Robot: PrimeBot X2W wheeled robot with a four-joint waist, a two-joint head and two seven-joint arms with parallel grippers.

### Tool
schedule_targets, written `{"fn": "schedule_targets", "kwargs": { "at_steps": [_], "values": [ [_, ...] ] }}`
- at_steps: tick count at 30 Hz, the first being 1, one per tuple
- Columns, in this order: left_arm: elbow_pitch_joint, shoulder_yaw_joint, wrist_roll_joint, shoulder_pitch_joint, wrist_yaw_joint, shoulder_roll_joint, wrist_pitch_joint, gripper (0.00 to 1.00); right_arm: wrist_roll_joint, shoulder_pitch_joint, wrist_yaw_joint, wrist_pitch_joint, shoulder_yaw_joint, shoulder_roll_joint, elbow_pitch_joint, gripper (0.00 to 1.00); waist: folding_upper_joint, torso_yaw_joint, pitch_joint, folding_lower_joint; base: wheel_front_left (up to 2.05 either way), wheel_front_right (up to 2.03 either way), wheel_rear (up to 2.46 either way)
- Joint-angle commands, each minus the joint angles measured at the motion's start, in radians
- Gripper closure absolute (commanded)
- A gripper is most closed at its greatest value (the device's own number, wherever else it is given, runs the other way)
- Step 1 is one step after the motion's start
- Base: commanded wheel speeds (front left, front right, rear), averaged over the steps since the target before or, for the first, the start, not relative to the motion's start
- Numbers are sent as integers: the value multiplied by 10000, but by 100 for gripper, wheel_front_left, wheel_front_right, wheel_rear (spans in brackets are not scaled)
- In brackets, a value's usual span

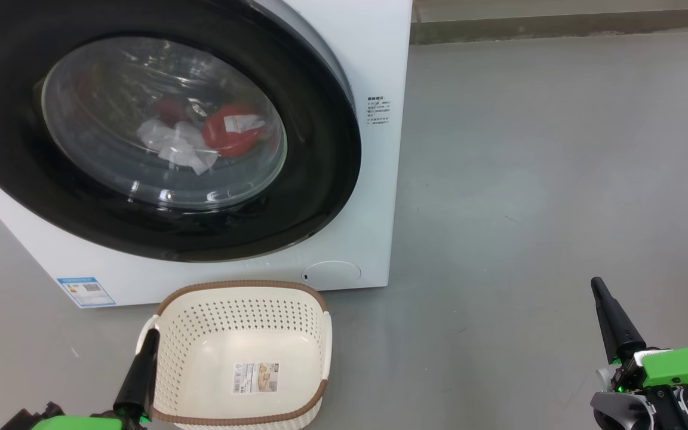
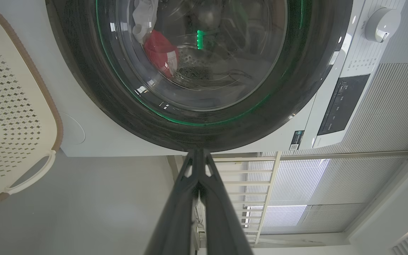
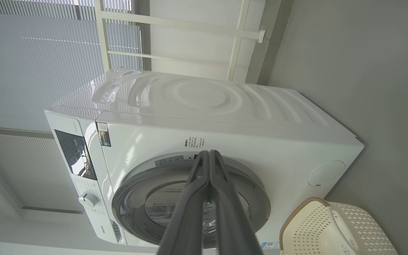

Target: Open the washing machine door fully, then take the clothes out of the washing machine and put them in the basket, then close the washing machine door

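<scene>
The left gripper (image 1: pixel 153 334) has its jaws pressed together just beside the basket (image 1: pixel 242 285), which sits empty. Ahead of them the washing machine door (image 1: pixel 15 149) is shut on the washing machine (image 1: pixel 374 77), with the clothes (image 1: pixel 230 131) behind its glass. The right gripper (image 1: pixel 596 285), jaws also together, hangs over bare floor (image 1: pixel 529 179), well apart from both.

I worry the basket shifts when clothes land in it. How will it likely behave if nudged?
The basket looks like thin perforated plastic with just a sticker inside, so it is probably light and may slide on the smooth grey floor. Its low, wide shape suggests tipping is unlikely. The walls might flex slightly.
</scene>
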Motion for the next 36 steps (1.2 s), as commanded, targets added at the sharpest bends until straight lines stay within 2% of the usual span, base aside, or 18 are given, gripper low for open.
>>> {"fn": "schedule_targets", "kwargs": {
  "at_steps": [1,36],
  "values": [
    [-266,268,-72,-391,-69,213,41,100,1,-408,4,56,207,-114,-290,100,0,0,0,0,0,0,0],
    [-266,268,-72,-391,-69,213,41,100,1,-408,4,56,207,-114,-290,100,0,0,0,0,0,0,0]
  ]
}}
